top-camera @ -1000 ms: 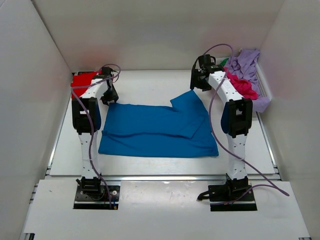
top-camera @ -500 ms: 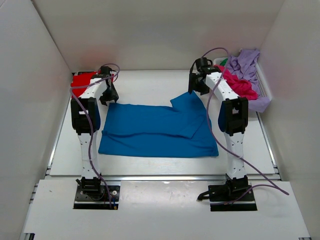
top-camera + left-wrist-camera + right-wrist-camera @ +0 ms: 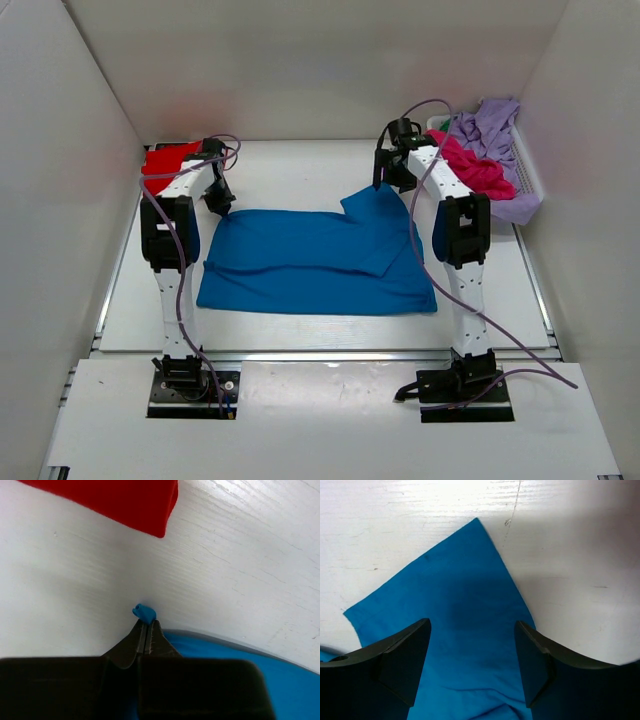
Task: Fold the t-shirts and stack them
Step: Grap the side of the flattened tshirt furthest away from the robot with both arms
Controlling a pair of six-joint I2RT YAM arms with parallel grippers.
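**Bright blue soft cloth t-shirt: left corner just pinched, right side still pending**

- Blue shirt lies spread flat mid-tabletop, with a pointed flap sticking up at its 1 o'clock end.
- Change: left fingers were apart over the shirt's 10 o'clock corner half a second ago. Now they are clamped tight on it, and a small blue nub of cloth pokes out past the tips.
- Right fingers have drifted slightly toward 9 o'clock over the flap. They stand wide, straddling the pointed cloth, with nothing gripped yet.
- Red folded cloth t-shirt sits at 10 o'clock of the tabletop, just beyond the left fingers and clear of them.
- Magenta pink t-shirt and lilac t-shirt are still heaped in the white slatted plastic basket at 2 o'clock.

Read: a two-corner grab is half done. The right side probably needs to drop and close on the flap before any lift or fold toward 6 o'clock.

Risk: the left bite looks shallow, only an edge, and could slip once the cloth takes tension.
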